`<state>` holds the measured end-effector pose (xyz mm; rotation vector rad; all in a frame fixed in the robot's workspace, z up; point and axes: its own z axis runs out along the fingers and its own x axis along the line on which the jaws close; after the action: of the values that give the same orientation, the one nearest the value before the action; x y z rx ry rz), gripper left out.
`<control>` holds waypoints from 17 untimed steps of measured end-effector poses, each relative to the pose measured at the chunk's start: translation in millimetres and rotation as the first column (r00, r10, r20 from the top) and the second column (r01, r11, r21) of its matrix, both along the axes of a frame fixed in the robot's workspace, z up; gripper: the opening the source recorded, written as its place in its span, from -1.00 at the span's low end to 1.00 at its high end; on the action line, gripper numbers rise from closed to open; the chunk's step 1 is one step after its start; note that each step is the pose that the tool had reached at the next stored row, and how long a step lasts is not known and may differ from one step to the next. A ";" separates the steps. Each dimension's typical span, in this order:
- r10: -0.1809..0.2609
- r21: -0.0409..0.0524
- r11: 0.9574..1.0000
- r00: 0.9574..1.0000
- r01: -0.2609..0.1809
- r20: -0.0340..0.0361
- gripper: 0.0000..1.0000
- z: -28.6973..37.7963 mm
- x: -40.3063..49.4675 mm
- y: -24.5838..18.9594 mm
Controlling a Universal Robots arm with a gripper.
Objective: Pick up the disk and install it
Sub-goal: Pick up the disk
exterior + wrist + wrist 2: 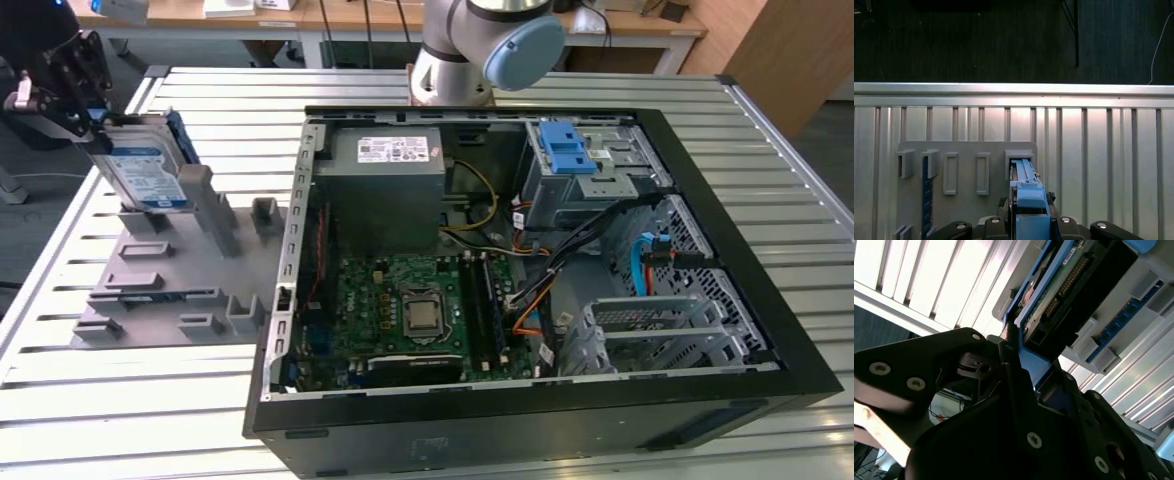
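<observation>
In the exterior view the black wall of the open case [534, 425] lies nearest, on the slatted table [134, 420]. Inside it, the green board [400, 310] sits toward seven o'clock and a bare silver cage [667, 335] toward four o'clock. Further in, the grey supply box [387, 180] is at eleven o'clock and a second cage [587, 175] with a blue latch [567, 150] at one o'clock. At nine o'clock from the case, just beside its wall, lies a grey fixture [160, 290] of upright slots, with a blue strip [147, 297] lying low toward its near end. At the fixture's far end, about ten o'clock from the case, the disk [144, 165] stands on edge with its label showing and its lower edge at a slot; whether it is seated there or just lifted I cannot tell. The gripper [87, 110] is over the disk's top edge and clamped on it. In the second wrist view its fingers [1008, 360] press against the disk's blue frame, and in the first wrist view the disk [1029, 200] shows edge-on between the jaws. Beyond the case, at twelve o'clock, rises the arm [474, 50], with wooden desks [360, 15] behind it.
</observation>
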<state>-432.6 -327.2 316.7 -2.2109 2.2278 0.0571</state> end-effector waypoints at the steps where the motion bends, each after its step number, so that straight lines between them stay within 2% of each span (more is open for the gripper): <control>1: 0.000 0.000 1.000 1.000 0.000 0.000 -0.27 0.3 0.0 0.0; 17: 0.000 0.000 1.000 1.000 0.000 0.000 -0.27 5.8 0.0 0.1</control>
<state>-432.6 -327.1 322.5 -2.2111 2.2278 0.0572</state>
